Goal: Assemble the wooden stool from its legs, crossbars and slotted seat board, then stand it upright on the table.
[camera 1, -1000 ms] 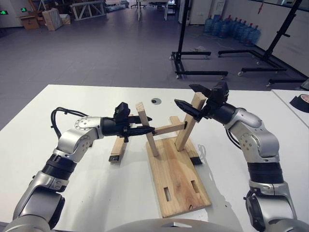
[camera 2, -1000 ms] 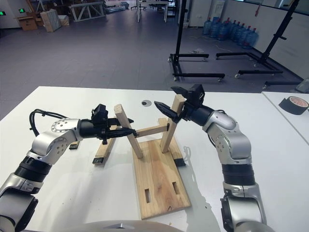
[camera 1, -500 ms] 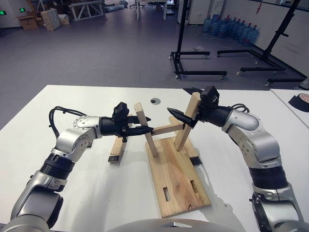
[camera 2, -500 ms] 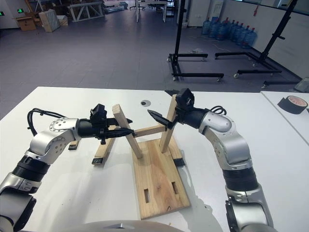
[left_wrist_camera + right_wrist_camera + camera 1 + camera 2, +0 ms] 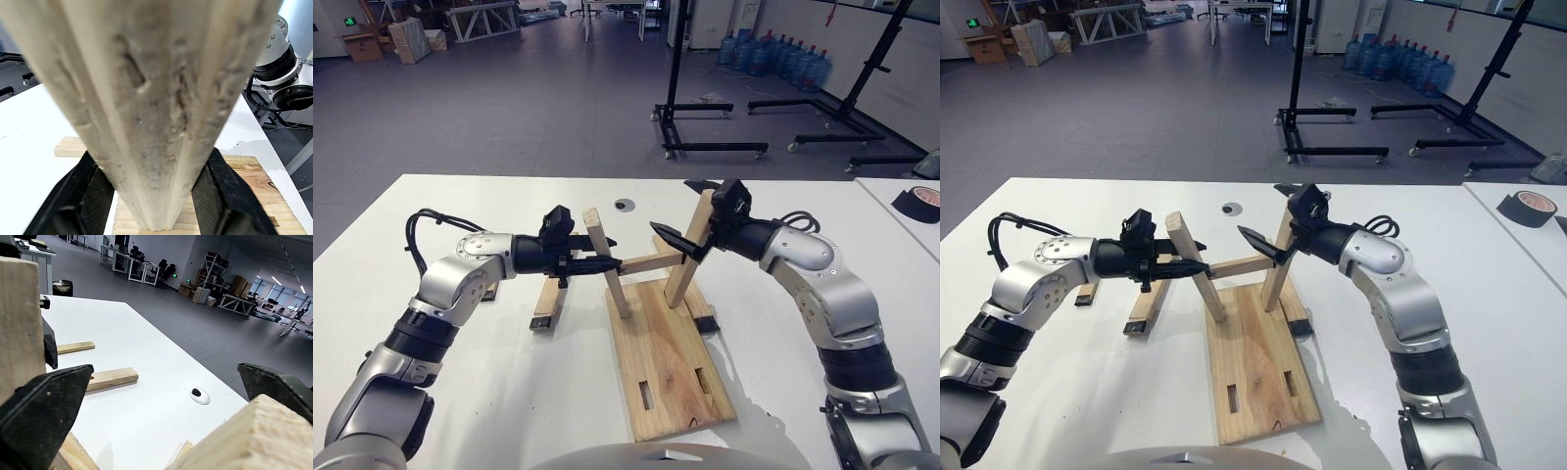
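L gripper (image 5: 597,262) clamps left leg (image 5: 618,294); R gripper (image 5: 671,206) gapes wide astride right leg (image 5: 683,269) top. We judge legs + crossbar (image 5: 651,261) being seated in seat board (image 5: 675,372), flat on table (image 5: 529,392). Next: R should close, press down.

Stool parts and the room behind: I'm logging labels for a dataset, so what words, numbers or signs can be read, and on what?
None can be read.
Seat board, crossbar, either leg: bare wood, no print.
Green lit sign on the far wall: too small to read.
Water jugs: labels too small to read.
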Controlling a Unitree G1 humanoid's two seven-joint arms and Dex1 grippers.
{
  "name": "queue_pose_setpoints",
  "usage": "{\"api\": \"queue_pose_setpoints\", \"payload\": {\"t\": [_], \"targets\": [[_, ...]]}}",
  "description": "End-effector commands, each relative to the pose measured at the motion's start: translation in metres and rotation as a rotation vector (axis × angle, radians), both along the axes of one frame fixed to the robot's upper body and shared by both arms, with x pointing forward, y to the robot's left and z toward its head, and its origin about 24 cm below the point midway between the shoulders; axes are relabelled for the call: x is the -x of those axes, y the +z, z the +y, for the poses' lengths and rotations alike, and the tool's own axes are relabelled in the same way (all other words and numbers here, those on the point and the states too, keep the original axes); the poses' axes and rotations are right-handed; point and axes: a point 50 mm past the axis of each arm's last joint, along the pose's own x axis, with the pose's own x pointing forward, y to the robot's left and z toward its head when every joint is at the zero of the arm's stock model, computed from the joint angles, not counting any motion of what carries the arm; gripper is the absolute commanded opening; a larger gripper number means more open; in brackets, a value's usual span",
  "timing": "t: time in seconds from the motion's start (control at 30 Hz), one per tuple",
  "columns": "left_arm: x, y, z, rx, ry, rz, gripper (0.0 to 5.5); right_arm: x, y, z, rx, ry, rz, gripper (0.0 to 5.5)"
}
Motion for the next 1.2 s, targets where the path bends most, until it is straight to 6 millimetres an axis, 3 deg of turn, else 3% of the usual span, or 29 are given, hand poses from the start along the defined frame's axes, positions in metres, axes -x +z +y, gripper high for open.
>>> {"api": "queue_pose_setpoints", "payload": {"t": [0.03, 0.17, 0.43, 0.67, 0.87, 1.03, 1.2], "targets": [[0.021, -0.061, -0.029, -0.231, -0.068, 0.241, 2.02, 0.062, -0.071, 0.088, 0.063, 0.505, 0.44, 5.4], [0.017, -0.06, -0.032, -0.221, -0.027, 0.245, 2.02, 0.062, -0.067, 0.088, 0.052, 0.472, 0.451, 5.4], [0.006, -0.056, -0.014, -0.166, 0.132, 0.2, 2.02, 0.038, -0.053, 0.06, 0.015, 0.281, 0.348, 5.4], [0.01, -0.05, -0.038, -0.166, 0.01, 0.154, 2.02, 0.047, -0.049, 0.068, 0.008, 0.359, 0.381, 5.4], [0.017, -0.053, -0.022, -0.163, 0.048, 0.182, 2.02, 0.042, -0.06, 0.066, 0.047, 0.293, 0.393, 5.4], [-0.003, -0.06, 0.003, -0.124, 0.321, 0.226, 2.02, 0.04, -0.059, 0.063, 0.049, 0.274, 0.377, 5.4], [0.0, -0.059, -0.005, -0.101, 0.312, 0.228, 2.94, 0.039, -0.059, 0.061, 0.063, 0.27, 0.368, 5.4]]}}
